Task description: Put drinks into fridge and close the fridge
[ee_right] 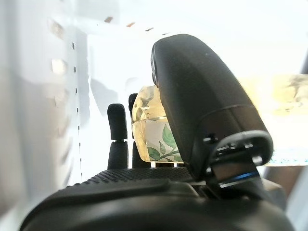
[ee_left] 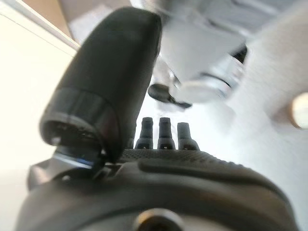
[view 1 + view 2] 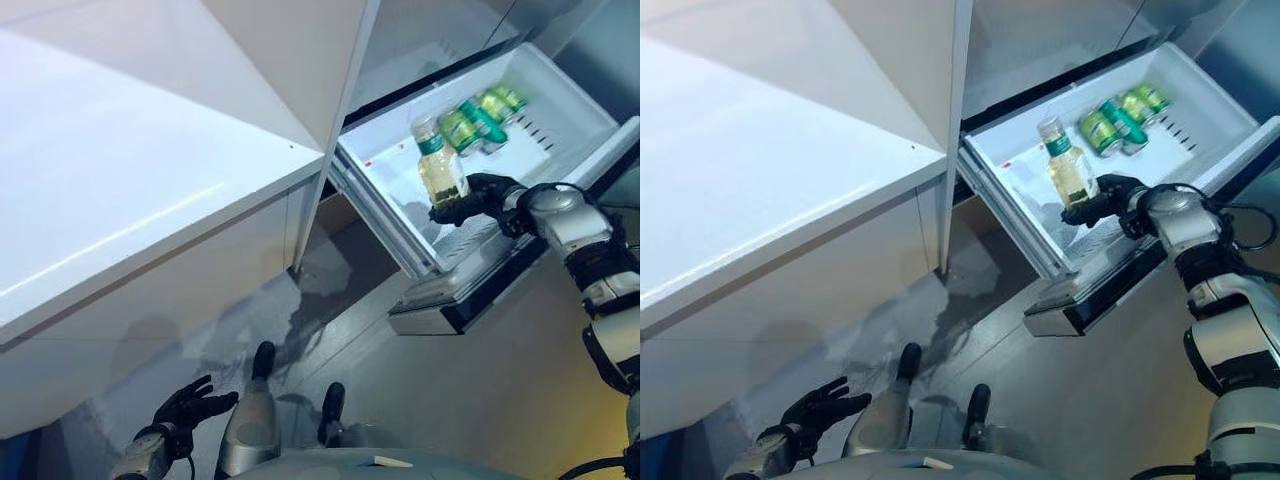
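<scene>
The fridge's white drawer (image 3: pixel 565 105) is pulled out at the upper right. Green cans (image 3: pixel 482 118) lie together at its far end. A clear bottle of yellowish drink (image 3: pixel 440 165) with a green label is held tilted over the drawer in my right hand. My right hand (image 3: pixel 482 198) is at the bottle's base, thumb and fingers around it; the right wrist view shows the bottle (image 1: pixel 149 130) between my thumb and fingers. My left hand (image 3: pixel 190 408) hangs low at the lower left, open and empty, far from the drawer; it also shows in the left wrist view (image 2: pixel 159 168).
A white cabinet (image 3: pixel 130 180) with a broad flat top fills the left side, its corner close to the drawer's near end. The drawer's front panel (image 3: pixel 470 300) juts out over the grey floor (image 3: pixel 470 400).
</scene>
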Tool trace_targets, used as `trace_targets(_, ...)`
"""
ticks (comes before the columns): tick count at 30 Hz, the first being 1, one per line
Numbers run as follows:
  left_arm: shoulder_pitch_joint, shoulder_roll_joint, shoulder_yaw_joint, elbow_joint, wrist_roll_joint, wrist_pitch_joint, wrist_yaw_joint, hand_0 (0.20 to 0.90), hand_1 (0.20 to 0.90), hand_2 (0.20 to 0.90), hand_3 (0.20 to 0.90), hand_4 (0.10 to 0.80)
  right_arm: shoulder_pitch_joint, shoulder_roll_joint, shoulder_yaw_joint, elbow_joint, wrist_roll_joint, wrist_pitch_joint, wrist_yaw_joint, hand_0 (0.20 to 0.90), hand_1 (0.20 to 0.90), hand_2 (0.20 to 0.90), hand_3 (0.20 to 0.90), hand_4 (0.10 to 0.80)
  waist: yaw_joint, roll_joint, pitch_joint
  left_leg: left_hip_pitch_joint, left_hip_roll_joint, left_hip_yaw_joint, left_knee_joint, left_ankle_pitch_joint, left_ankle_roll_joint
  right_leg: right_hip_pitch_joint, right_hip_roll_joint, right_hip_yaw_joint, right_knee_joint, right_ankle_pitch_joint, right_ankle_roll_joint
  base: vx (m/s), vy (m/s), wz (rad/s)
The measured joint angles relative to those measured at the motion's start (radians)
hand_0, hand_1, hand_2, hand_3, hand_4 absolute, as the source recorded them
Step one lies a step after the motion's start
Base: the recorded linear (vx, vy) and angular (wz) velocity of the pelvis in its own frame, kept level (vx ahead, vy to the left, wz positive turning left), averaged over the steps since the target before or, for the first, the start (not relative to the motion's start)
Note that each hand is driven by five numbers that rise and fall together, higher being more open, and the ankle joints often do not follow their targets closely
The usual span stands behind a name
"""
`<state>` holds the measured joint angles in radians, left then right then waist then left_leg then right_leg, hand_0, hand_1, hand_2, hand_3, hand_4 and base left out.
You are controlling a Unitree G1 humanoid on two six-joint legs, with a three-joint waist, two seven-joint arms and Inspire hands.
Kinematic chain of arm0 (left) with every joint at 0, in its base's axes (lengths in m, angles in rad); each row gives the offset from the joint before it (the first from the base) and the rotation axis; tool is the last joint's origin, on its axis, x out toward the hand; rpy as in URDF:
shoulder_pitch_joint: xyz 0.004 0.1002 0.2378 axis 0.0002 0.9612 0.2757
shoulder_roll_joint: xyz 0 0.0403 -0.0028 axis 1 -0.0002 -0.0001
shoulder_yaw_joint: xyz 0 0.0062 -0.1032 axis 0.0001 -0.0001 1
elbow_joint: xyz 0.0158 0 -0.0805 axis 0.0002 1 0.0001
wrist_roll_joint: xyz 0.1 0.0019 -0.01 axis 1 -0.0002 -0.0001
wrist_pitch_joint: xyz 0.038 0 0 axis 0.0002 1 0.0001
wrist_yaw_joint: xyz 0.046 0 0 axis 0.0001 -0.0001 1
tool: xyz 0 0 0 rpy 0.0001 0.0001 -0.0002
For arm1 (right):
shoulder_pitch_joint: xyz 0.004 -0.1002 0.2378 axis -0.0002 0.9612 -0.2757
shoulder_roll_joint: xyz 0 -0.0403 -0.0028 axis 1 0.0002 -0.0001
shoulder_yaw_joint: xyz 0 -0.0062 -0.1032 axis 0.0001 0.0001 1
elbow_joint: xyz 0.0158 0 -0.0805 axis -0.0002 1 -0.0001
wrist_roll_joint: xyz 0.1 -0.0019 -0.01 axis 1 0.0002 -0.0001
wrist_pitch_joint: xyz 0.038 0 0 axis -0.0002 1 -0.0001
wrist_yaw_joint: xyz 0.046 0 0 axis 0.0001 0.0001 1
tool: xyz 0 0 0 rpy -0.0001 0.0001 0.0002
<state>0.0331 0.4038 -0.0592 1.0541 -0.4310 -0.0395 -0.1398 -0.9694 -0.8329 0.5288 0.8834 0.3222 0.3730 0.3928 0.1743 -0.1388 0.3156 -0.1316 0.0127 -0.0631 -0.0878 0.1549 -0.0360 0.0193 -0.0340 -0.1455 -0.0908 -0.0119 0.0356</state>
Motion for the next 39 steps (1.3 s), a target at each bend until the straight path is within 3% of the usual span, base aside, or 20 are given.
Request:
trace_targets(8, -0.046, 0.002, -0.019, -0.012, -0.003, 0.000, 0.005, 0.900, 0.900, 0.900, 0.900, 0.800, -0.077, 0.037, 0.025, 0.135, -0.133, 0.002, 0.075, 0.300, 0.300, 0.300, 0.200, 0.100, 0.021, 0.020, 0.057, -0.019, 0.000, -0.009, 0.000, 0.000, 0.000, -0.016, 0.000, -0.007, 0.000, 0.000, 0.000, -0.052, 0.023, 0.03)
trace_targets(20, -0.087, 0.004, -0.019, -0.011, -0.023, 0.038, -0.003, 0.900, 0.900, 0.900, 0.900, 0.800, -0.229, 0.070, 0.039, 0.364, -0.396, 0.025, 0.161, 0.300, 0.300, 0.300, 0.200, 0.100, 0.044, 0.040, 0.070, -0.053, 0.000, -0.026, 0.000, 0.014, -0.005, -0.039, 0.004, -0.032, 0.000, 0.000, 0.000, -0.002, -0.002, 0.04)
trace_targets(25, -0.089, 0.009, -0.018, -0.012, -0.024, 0.047, -0.007, 0.900, 0.900, 0.900, 0.900, 0.800, -0.254, 0.070, 0.081, 0.374, -0.494, 0.017, 0.190, 0.300, 0.300, 0.300, 0.200, 0.100, 0.054, 0.048, 0.074, -0.059, -0.001, -0.036, 0.000, 0.018, -0.006, -0.039, 0.005, -0.043, 0.000, 0.000, 0.000, 0.015, -0.016, 0.06)
trace_targets(39, -0.140, 0.020, -0.017, -0.139, -0.024, 0.230, 0.055, 0.900, 0.900, 0.900, 0.900, 0.800, -0.269, 0.062, 0.082, 0.373, -0.537, 0.047, 0.208, 0.300, 0.300, 0.300, 0.200, 0.100, 0.085, 0.048, 0.075, -0.085, -0.002, -0.069, 0.000, 0.031, -0.009, -0.050, 0.011, -0.077, 0.000, -0.001, 0.000, 0.025, -0.033, 0.07)
